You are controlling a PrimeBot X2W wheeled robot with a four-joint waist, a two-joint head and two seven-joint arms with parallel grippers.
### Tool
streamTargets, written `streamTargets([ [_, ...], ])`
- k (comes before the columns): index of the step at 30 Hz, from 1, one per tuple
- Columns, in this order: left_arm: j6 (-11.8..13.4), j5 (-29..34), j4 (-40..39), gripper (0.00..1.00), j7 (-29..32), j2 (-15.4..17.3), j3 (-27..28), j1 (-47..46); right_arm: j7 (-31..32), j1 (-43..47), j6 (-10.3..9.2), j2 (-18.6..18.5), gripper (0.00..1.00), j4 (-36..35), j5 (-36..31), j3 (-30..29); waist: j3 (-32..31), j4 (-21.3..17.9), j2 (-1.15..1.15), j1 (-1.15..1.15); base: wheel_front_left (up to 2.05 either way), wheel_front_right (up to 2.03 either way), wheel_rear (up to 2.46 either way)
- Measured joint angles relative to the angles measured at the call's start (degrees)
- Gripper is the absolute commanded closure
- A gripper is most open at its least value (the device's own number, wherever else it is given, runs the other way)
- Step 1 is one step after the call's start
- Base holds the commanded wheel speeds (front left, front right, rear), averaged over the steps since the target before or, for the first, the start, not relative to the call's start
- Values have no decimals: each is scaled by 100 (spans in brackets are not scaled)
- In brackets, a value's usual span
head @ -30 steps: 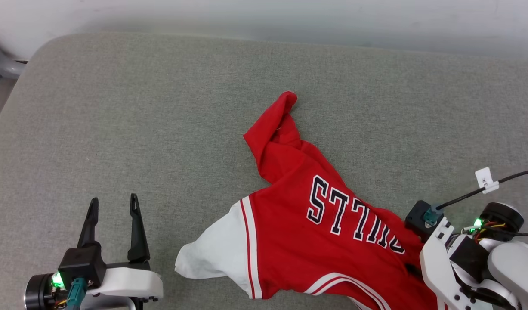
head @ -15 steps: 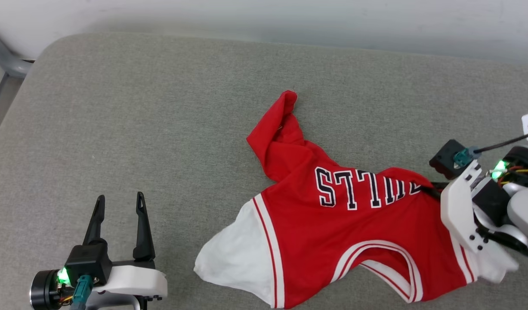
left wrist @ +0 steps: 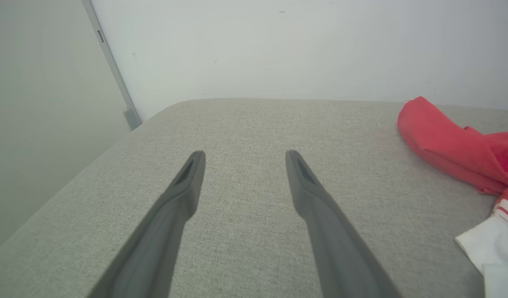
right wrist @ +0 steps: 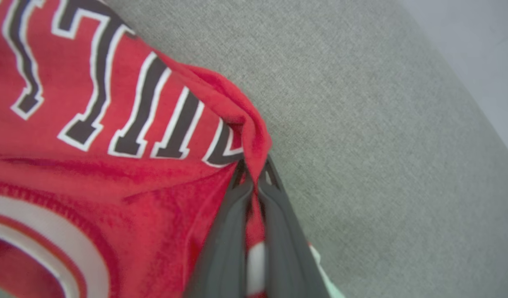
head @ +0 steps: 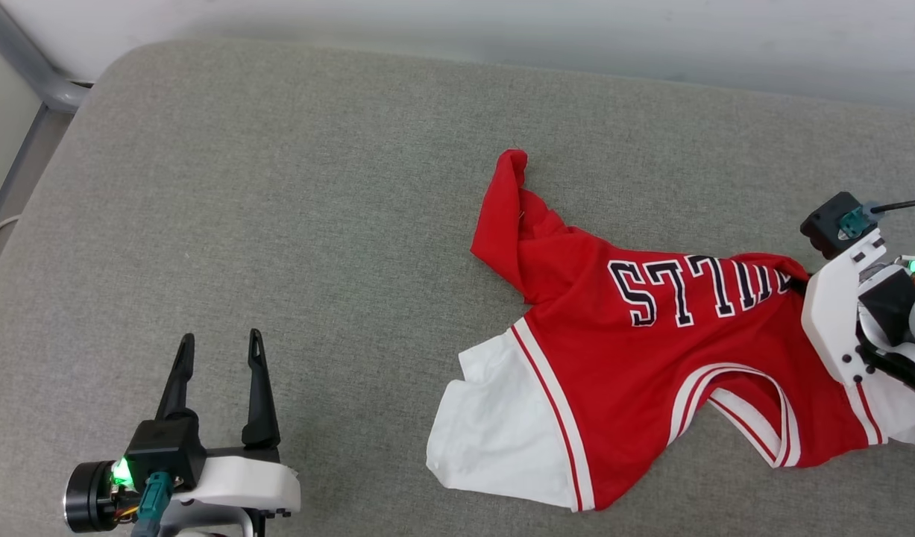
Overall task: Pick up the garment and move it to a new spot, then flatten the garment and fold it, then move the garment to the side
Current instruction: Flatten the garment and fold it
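The garment (head: 636,358), a red jersey with white sleeves, striped trim and black-and-white letters, lies crumpled on the right half of the grey cushion (head: 278,186). My right gripper (right wrist: 254,176) is shut on a red fold of the garment (right wrist: 113,124) just beside the lettering; in the head view its white wrist (head: 837,321) sits at the jersey's right end and covers the fingers. My left gripper (head: 219,344) stands open at the lower left, well clear of the cloth. Between its two spread fingers (left wrist: 187,182) there is only bare cushion, with the garment (left wrist: 452,153) off to the right.
A pale wall (head: 502,30) runs along the cushion's far edge. A grey metal bar (head: 24,67) stands past the cushion's rounded far left corner. The cushion runs on past my right gripper and out of view.
My right gripper has shut on the jersey and drawn it rightward and farther from me, spreading the collar and far sleeve into view. The head camera has shifted. The left gripper stays open.
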Motion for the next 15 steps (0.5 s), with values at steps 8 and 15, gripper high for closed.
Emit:
streamTargets([
  [8, -11, 68, 54, 0, 0, 4, -38, -23, -725, 23, 0, 369, 0, 549, 205, -115, -115, -74, 0, 0, 0, 0, 0],
  [15, -74, 220, -46, 0, 0, 90, -176, 73, -2091, 317, -1, 164, 0, 364, 68, -568, -452, -326, 0, 0, 0, 0, 0],
])
